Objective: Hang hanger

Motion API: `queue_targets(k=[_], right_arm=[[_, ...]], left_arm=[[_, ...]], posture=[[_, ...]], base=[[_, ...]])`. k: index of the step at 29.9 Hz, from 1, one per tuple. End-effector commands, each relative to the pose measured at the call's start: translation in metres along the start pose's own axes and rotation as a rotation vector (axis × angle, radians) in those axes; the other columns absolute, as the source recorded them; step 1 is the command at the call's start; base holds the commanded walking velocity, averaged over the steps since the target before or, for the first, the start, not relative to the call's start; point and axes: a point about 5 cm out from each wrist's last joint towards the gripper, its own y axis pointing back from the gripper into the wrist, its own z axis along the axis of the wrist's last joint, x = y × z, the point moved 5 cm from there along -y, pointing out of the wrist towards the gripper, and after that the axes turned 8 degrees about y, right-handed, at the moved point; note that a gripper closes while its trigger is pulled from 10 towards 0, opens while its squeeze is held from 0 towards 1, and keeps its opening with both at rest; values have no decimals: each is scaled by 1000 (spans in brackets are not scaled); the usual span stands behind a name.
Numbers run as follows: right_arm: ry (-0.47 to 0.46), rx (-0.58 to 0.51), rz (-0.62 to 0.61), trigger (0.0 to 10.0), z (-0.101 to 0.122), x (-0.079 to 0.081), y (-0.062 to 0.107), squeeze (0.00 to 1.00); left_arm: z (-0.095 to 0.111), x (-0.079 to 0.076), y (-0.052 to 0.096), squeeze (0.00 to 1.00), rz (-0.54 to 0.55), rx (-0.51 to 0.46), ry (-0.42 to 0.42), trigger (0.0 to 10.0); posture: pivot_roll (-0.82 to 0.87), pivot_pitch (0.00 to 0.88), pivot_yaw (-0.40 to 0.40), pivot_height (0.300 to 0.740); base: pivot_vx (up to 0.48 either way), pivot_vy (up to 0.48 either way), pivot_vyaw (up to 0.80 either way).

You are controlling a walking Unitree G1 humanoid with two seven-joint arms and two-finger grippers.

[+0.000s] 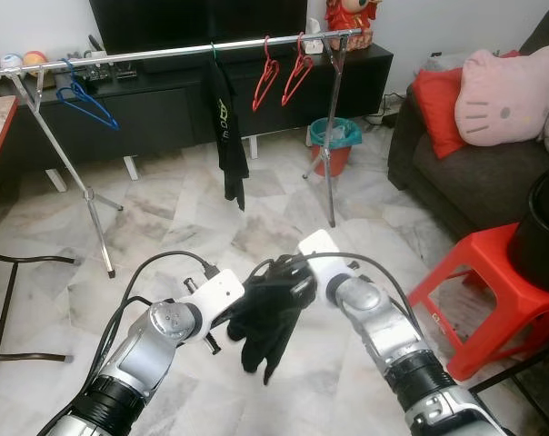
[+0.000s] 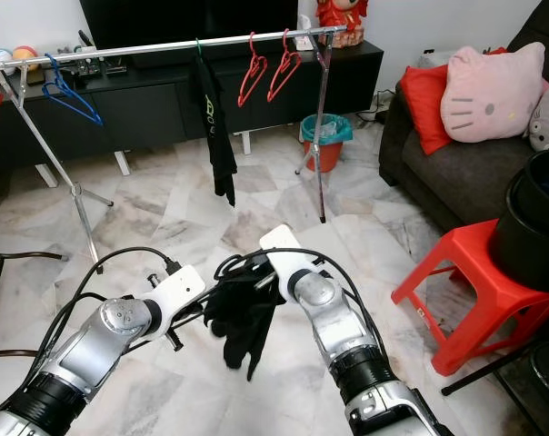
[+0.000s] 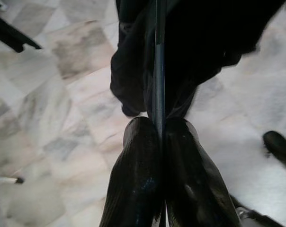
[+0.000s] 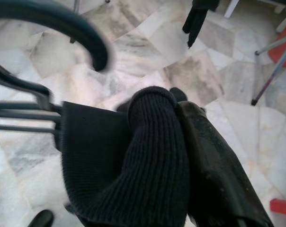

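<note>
A black knitted garment (image 1: 265,331) hangs on a dark hanger, held low in front of me between both arms. In the left wrist view my left gripper (image 3: 160,125) is shut on the hanger's thin bar (image 3: 159,71). My right gripper (image 4: 178,106) is shut on a fold of the garment, with the hanger's hook (image 4: 62,23) curving just beyond it. From the head, the left gripper (image 1: 243,307) and right gripper (image 1: 288,283) are apart, at the left and right sides of the cloth's upper part. The silver clothes rail (image 1: 165,53) stands across the room, well beyond both grippers.
On the rail hang a blue hanger (image 1: 88,102), a black garment (image 1: 227,127) and two red hangers (image 1: 282,74). A red stool (image 1: 493,291) with a black bin (image 1: 543,227) and a dark sofa (image 1: 438,173) stand at the right. A bucket (image 1: 334,141) sits by the rail's right leg.
</note>
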Motion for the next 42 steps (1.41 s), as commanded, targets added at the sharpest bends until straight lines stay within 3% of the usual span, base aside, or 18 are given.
queue_targets(k=[1,9,12,14,16,19,23,27,30,33,35,40,42], right_arm=[[12,-32,-5,10000,10,-1,1,0],[-32,-38,27,10000,14,6,0,0],[-136,-90,62,10000,28,16,0,0],[-205,-143,73,10000,42,20,1,0],[-211,-148,60,10000,44,19,1,0],[-175,-114,23,10000,37,13,-1,0],[-187,-94,54,10000,32,19,0,0],[-216,-82,93,10000,30,28,-1,0],[-274,-79,111,10000,33,35,-1,0],[-309,-77,103,10000,33,36,-1,0],[-340,-74,97,10000,32,37,-3,0],[-443,-52,56,10000,27,37,-5,0],[-559,-51,55,10000,27,39,-6,0]], left_arm=[[12,-4,3,0,-29,-62,3,10000],[22,-5,5,0,-46,-115,12,10000],[27,-3,3,0,-27,-136,19,10000],[28,-10,3,0,-72,-134,22,10000],[23,-15,4,0,-99,-111,7,10000],[17,-9,3,0,-56,-90,-4,10000],[28,3,4,0,14,-150,19,10000],[36,0,4,0,-4,-182,37,10000],[30,-12,4,0,-74,-148,12,10000],[28,-10,3,0,-55,-141,2,10000],[33,-4,4,0,-17,-178,39,10000],[53,-8,9,0,-67,-280,114,10000],[61,-17,13,0,-139,-320,141,10000]], posture=[[49,0,-25,740],[49,0,-24,740],[48,0,-23,740],[47,0,-21,740],[47,0,-21,740],[47,0,-21,740],[49,0,-25,740],[47,0,-25,740],[44,0,-22,740],[44,0,-23,740],[48,0,-26,740],[51,0,-27,740],[48,0,-26,740]], base=[[0,0,0],[0,0,0],[0,0,0],[0,0,0],[0,0,0],[0,0,0],[0,0,0],[0,0,0],[0,0,0],[0,0,0],[0,0,0],[0,0,0],[0,0,0]])
